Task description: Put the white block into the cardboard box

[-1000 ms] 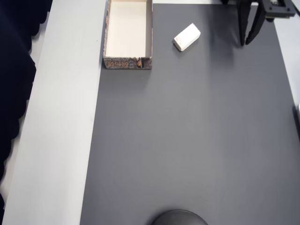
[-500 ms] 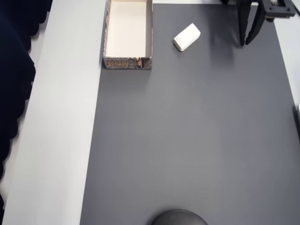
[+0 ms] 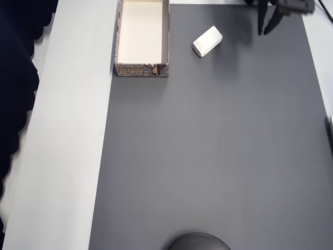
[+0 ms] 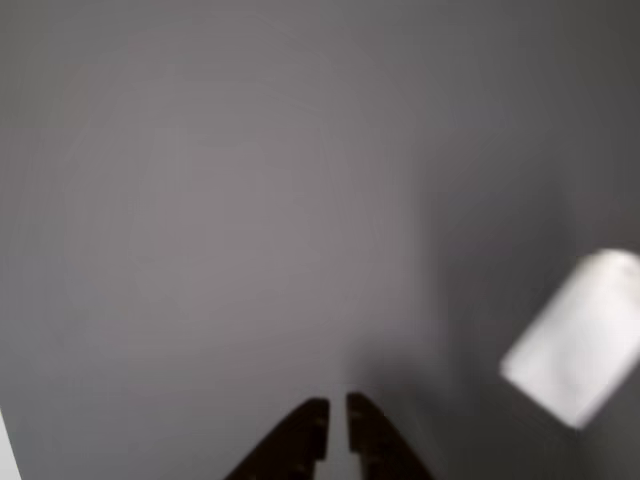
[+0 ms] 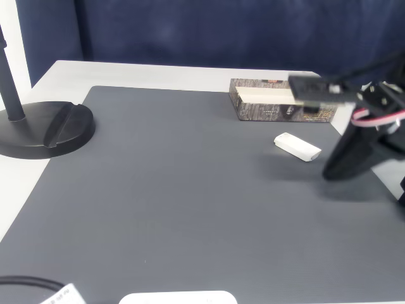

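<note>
I saw the white block (image 3: 207, 41) lying flat on the tabletop (image 3: 208, 156), near the cardboard box (image 3: 142, 65) but not touching it. My fingers (image 4: 331, 425) were almost pressed together, holding nothing. The block looked light and hard, so I would pinch its long sides.

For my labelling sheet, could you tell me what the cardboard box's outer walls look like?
The cardboard box has brownish patterned print outside, cream-white inside; overhead view shows it best.
</note>
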Controlling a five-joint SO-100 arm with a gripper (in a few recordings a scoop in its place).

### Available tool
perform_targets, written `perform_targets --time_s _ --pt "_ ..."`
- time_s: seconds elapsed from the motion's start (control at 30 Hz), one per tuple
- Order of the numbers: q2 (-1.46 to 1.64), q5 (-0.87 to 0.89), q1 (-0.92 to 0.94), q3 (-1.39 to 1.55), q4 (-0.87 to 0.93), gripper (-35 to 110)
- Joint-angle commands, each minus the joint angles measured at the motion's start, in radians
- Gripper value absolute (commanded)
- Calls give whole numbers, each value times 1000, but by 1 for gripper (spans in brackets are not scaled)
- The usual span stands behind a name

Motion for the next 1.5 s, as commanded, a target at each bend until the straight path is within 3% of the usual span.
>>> perform_targets --time_s 0.0,0.2,0.53,1.0,1.37,1.47 --pt "-87 9 74 -140 15 -2" --pt "-264 25 193 -224 109 -2" --pt "-555 58 364 -431 110 -2" --pt "-818 115 457 -649 109 -2" --pt "-827 -192 468 -641 100 -2" --pt "-831 -204 480 -632 66 -2"
